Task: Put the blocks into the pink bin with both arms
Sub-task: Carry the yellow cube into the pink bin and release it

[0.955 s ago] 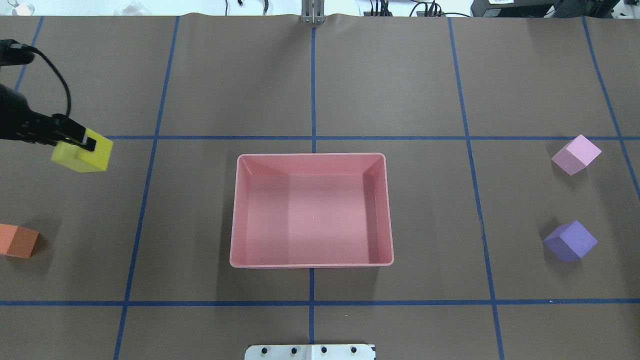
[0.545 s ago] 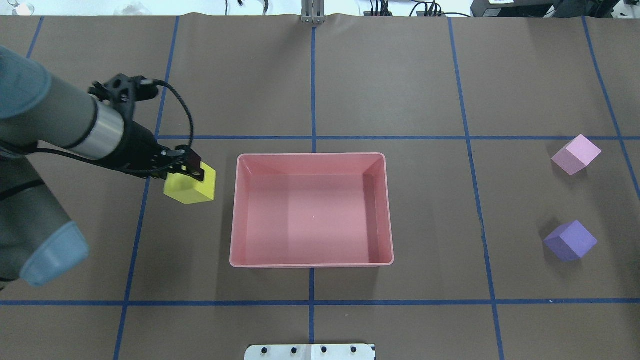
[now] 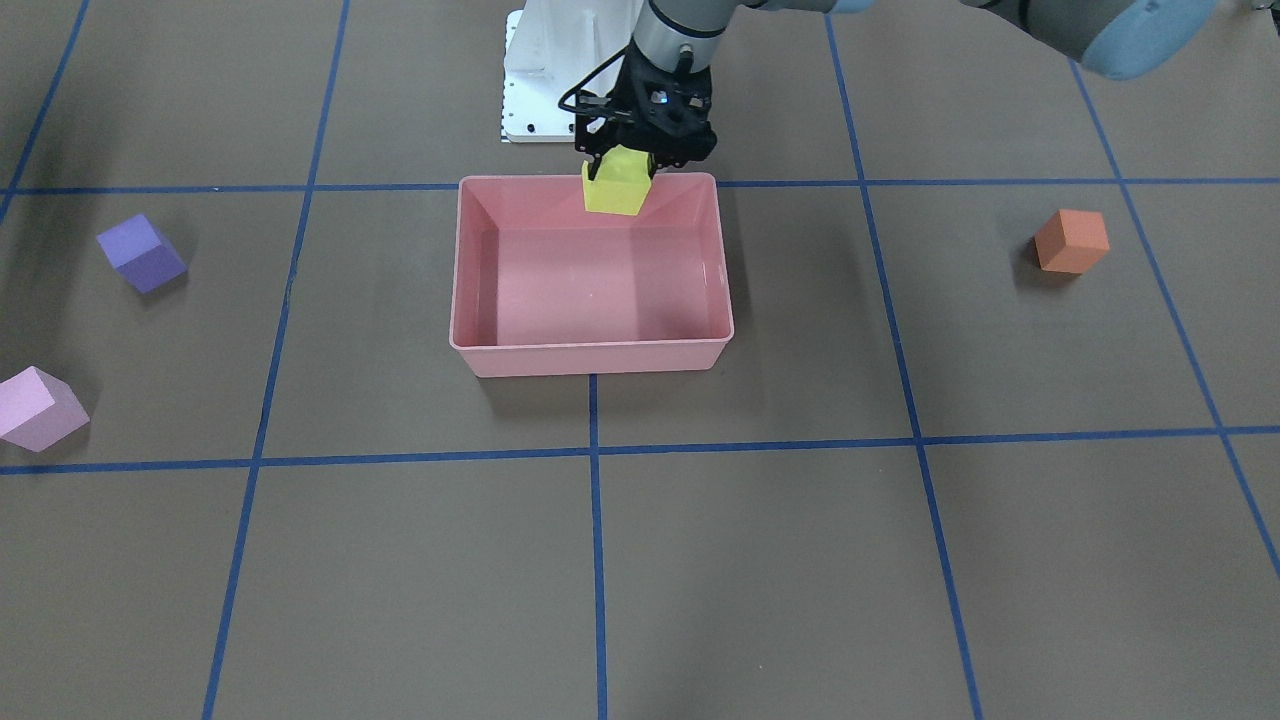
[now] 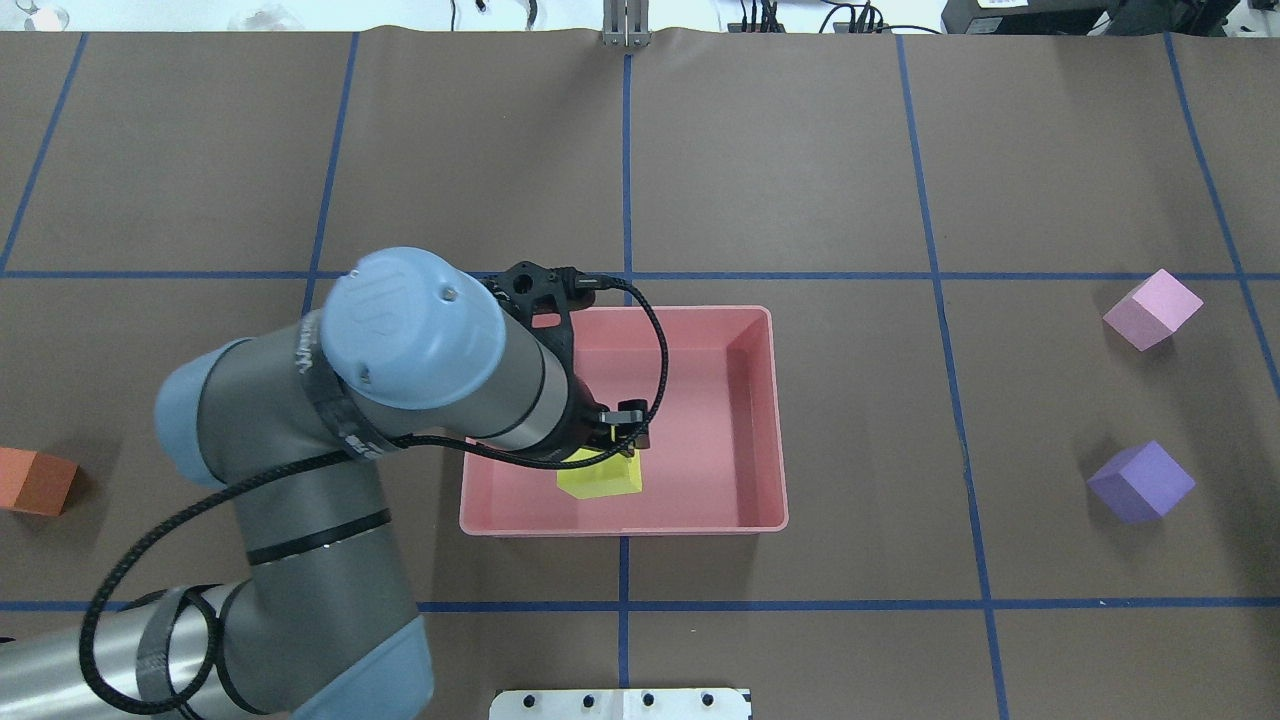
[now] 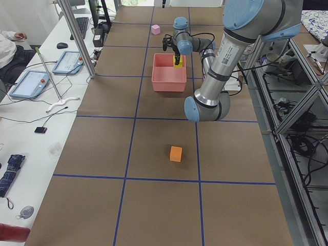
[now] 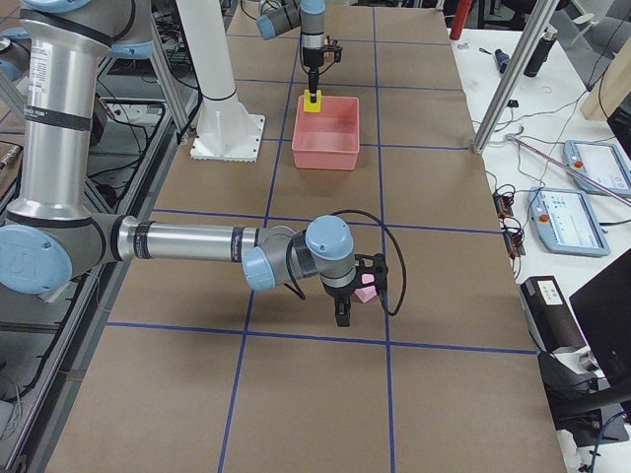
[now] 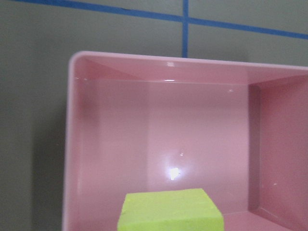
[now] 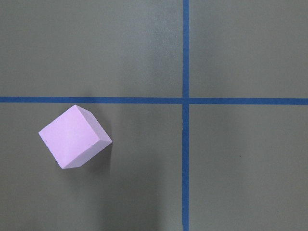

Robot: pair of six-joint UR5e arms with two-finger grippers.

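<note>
My left gripper (image 4: 622,442) is shut on the yellow block (image 4: 600,478) and holds it above the pink bin (image 4: 620,527), close to its near wall. From the front the gripper (image 3: 632,160) holds the block (image 3: 615,185) just above the bin's rim (image 3: 590,345). The left wrist view shows the block (image 7: 171,211) over the bin floor. The orange block (image 4: 35,482) lies far left; the purple (image 4: 1140,482) and light pink (image 4: 1152,308) blocks lie far right. My right gripper (image 6: 347,301) shows only in the exterior right view, near the pink block (image 8: 74,137); I cannot tell whether it is open or shut.
The white pedestal base (image 4: 620,705) stands at the table's near edge behind the bin. Blue tape lines grid the brown table. The left arm's elbow (image 4: 400,330) hangs over the bin's left side. Desks with tablets and cables flank the far side.
My left arm has swung right with the yellow block, from the table's left side past the bin's left wall to above the bin. The other blocks have not moved.
</note>
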